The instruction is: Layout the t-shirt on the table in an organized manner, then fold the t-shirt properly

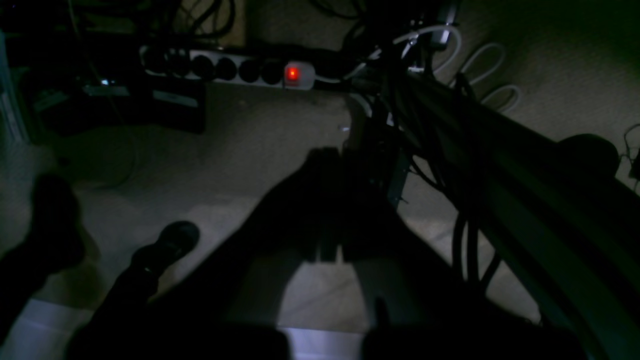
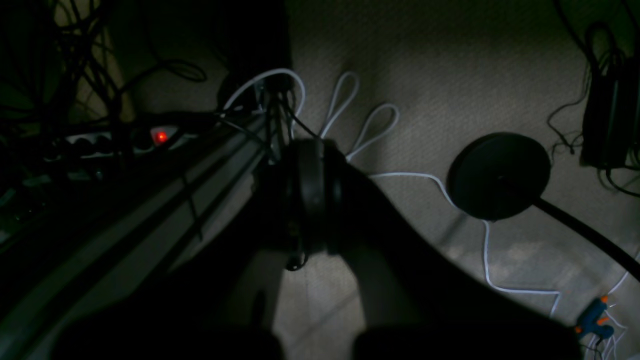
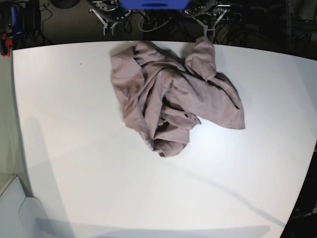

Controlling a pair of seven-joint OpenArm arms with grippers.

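Both hands hang below the tabletop [image 3: 64, 148] over the floor, the left hand [image 1: 327, 200] and the right hand [image 2: 312, 200] closed on nothing. The t-shirt [image 3: 171, 96] lies crumpled at the far middle, its bulk running left to right.

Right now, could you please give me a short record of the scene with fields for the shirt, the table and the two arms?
shirt: t-shirt, crumpled in a heap, not spread out
shirt position: on the table, toward its far side
folding: not started
left gripper: below table level, over the floor, fingers shut, nothing held
right gripper: also down over the floor, fingers shut, nothing held
arms above the table: none in the base view
floor: power strip with a red light, loose cables
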